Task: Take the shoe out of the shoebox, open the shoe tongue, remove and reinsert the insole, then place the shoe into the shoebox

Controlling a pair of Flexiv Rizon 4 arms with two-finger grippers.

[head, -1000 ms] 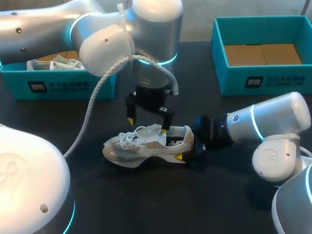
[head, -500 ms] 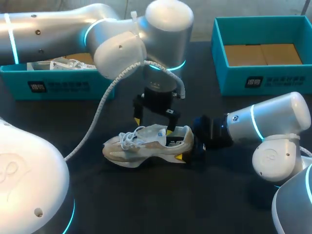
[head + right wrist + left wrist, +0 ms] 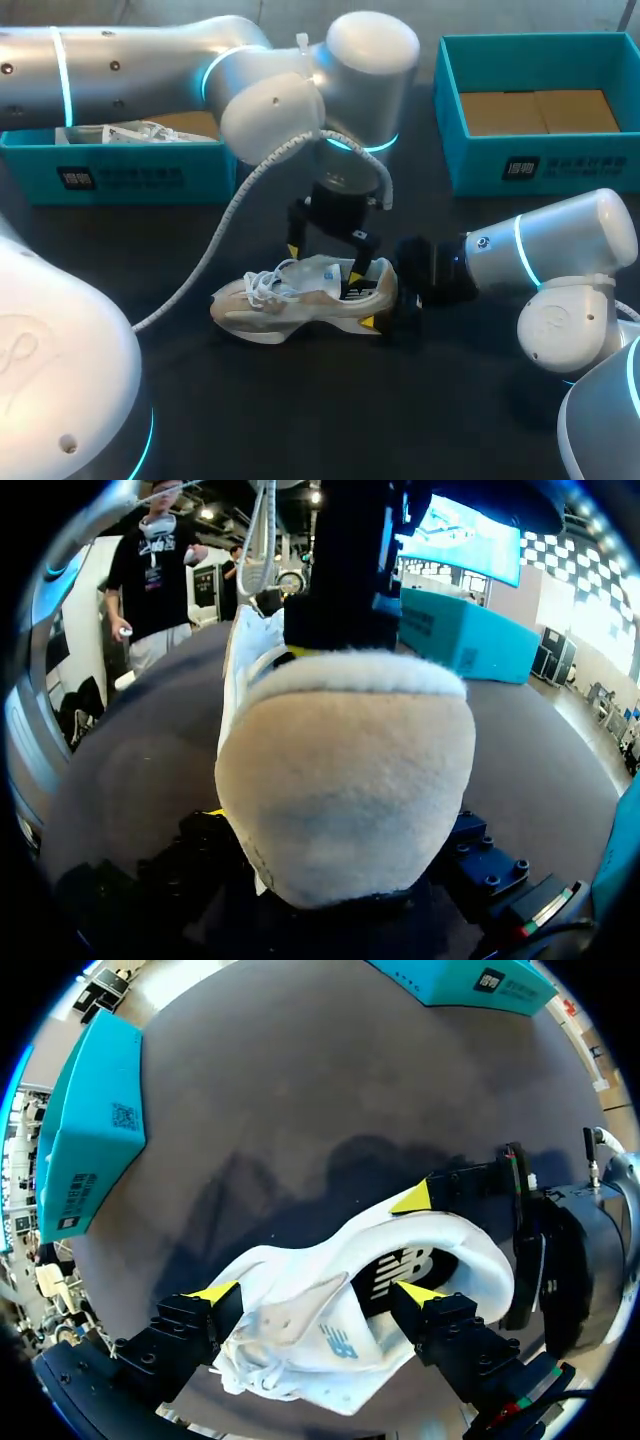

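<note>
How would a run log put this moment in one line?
shoe: on table | right pincer: shut on heel | left pincer: open, straddling tongue

labels (image 3: 75, 180) on left shoebox (image 3: 150, 182), right shoebox (image 3: 585, 170), apparently illegible, logo (image 3: 405, 1265) on shoe (image 3: 300, 305)

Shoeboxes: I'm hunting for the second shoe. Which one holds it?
The left shoebox: a white second shoe lies inside, while the right shoebox shows only bare cardboard.

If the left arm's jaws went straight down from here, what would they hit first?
Most likely the shoe: the left gripper points down at its tongue and opening, though depth is hard to judge.
</note>
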